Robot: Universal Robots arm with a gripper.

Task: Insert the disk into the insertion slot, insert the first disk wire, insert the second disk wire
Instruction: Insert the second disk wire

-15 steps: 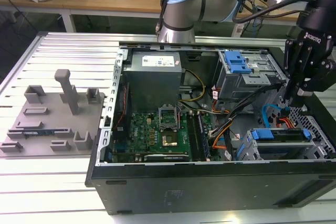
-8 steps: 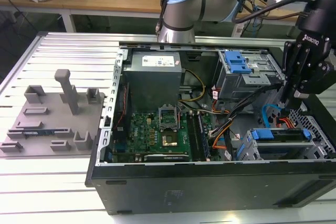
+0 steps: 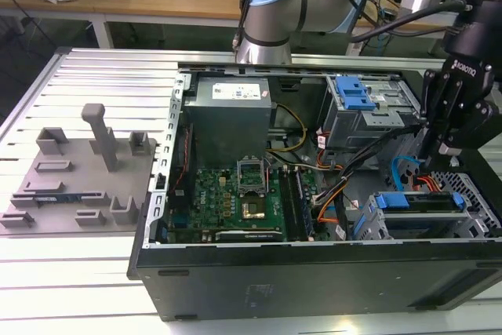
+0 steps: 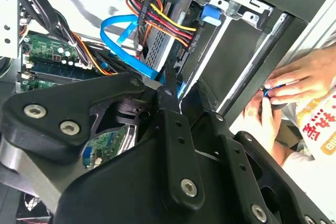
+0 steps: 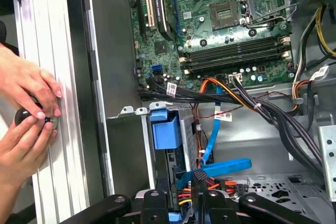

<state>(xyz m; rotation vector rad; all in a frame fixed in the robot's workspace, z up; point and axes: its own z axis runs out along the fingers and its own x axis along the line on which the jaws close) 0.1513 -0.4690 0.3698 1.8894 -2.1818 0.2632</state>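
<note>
In the exterior view the disk (image 3: 418, 202) already sits inside the insertion slot (image 3: 369, 223), low at the case's front corner, with the gripper (image 3: 436, 145) hanging just behind it. The second wrist view adds its fingers part open near a blue wire (image 4: 128, 51), plus a person's hands (image 4: 294, 85) outside the case. The first wrist view shows the motherboard (image 5: 220, 30). Wiring looks unfinished.

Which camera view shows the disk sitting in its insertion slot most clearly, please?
The exterior view: the disk lies in the insertion slot, its blue carrier edge visible. The first wrist view shows its blue carrier end; the second wrist view shows a blue corner.
</note>
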